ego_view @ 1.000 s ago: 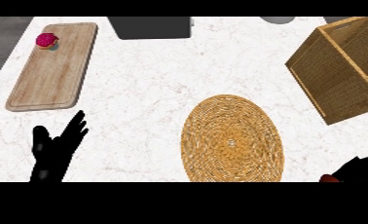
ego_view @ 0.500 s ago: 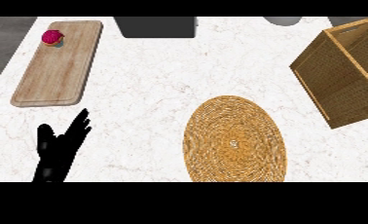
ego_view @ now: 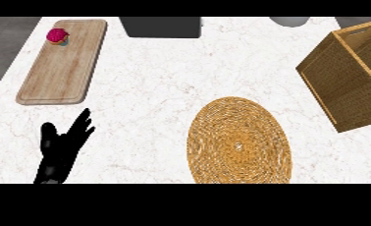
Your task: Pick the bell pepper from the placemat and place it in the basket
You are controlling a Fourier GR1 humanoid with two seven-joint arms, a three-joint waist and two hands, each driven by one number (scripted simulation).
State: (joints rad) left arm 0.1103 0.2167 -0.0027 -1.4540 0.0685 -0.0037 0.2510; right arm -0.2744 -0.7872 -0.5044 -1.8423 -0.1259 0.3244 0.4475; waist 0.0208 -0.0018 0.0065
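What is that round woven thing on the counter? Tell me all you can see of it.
The round placemat is woven in a tight spiral of golden-brown straw-like fibre, with a small paler centre. It lies flat on the white marbled counter, low and right of middle, its lower edge cut off by the view. Nothing rests on it. The basket stands apart at its upper right.

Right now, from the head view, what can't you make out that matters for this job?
- Bell pepper: not visible; the placemat lies bare.
- Right robot hand: out of frame, so whether it holds anything is unknown.
- Basket: cut off by the right edge; its inside is mostly hidden.
- Small pink item on the cutting board: too small to identify.
- Left robot hand: open, resting at lower left.
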